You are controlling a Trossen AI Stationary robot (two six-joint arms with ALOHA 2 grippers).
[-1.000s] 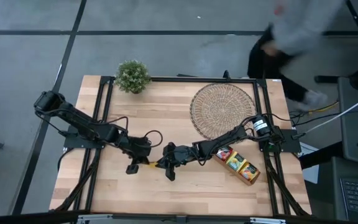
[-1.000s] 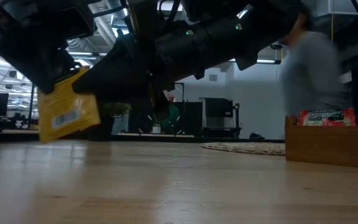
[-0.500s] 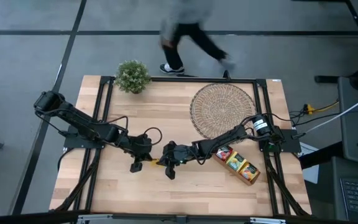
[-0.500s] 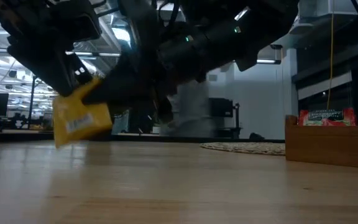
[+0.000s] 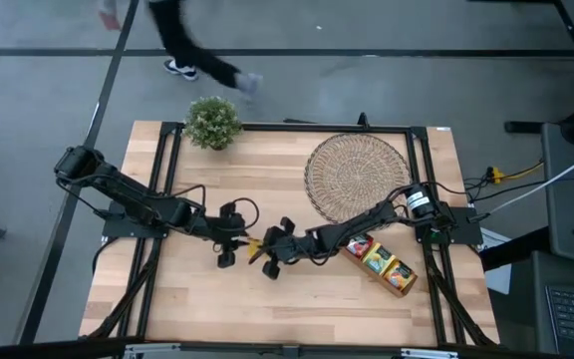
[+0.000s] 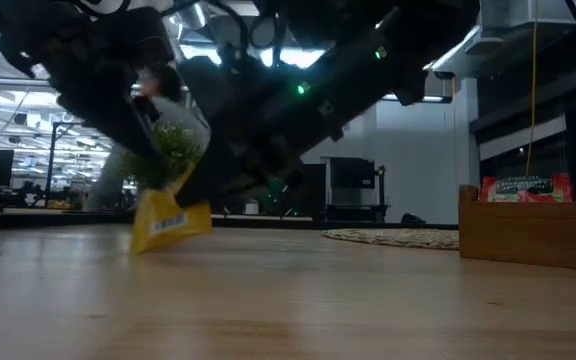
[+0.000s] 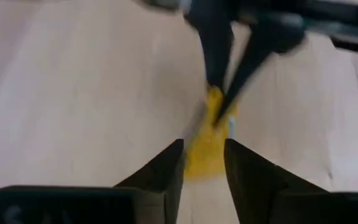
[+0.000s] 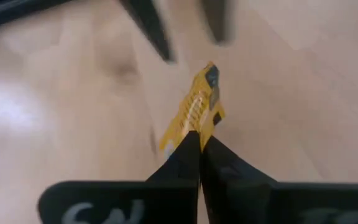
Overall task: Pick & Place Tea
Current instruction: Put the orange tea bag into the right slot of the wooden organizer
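At centre frame in the high view, we see the handover done: the left claw (image 5: 229, 242) has let go, fingers parted, while the right claw (image 5: 270, 252), clamped shut, now carries the yellow tea sachet (image 5: 254, 247) above the table (image 5: 197, 299).

Far ahead of my tool on the surface (image 5: 297, 309) sit a small potted plant (image 5: 212, 122) and a round woven mat (image 5: 357, 177); a person (image 5: 182, 40) walks past beyond it.

My two tools meet mid-bench (image 5: 197, 299), crowding each other. The woven mat (image 5: 357, 175) and tea tray (image 5: 404, 284) block my right side; the plant (image 5: 212, 122) stands far left. Near bench lies bare.
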